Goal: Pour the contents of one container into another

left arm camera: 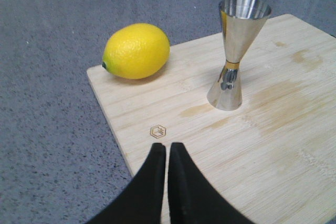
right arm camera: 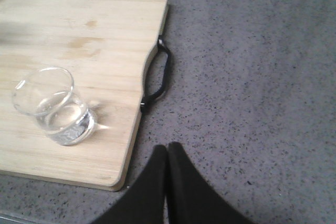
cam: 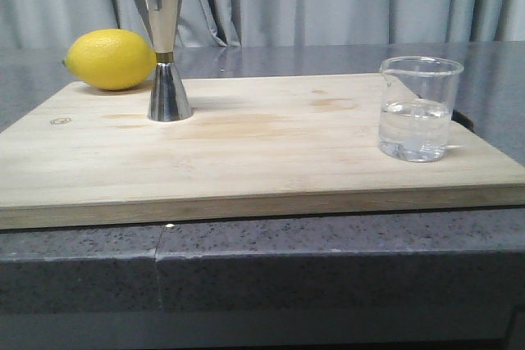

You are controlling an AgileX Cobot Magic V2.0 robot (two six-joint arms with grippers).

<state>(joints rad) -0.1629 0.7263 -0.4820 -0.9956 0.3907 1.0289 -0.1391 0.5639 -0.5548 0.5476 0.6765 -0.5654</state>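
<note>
A clear glass beaker (cam: 419,109) partly filled with clear liquid stands upright near the right end of the wooden cutting board (cam: 271,153); the right wrist view shows the beaker (right arm camera: 52,107) too. The steel hourglass jigger (cam: 164,48) with its gold waist band stands upright at the board's back left, and the jigger (left arm camera: 235,51) also appears in the left wrist view. My left gripper (left arm camera: 167,146) hovers shut over the board's left edge, holding nothing. My right gripper (right arm camera: 167,147) is shut and empty above the counter, off the board's right end. Neither gripper shows in the front view.
A yellow lemon (cam: 111,59) lies behind the jigger at the board's back left corner, the lemon (left arm camera: 136,51) resting partly on the board. A black handle (right arm camera: 159,74) is fixed to the board's right end. Grey speckled counter (right arm camera: 252,77) surrounds the board; curtains hang behind.
</note>
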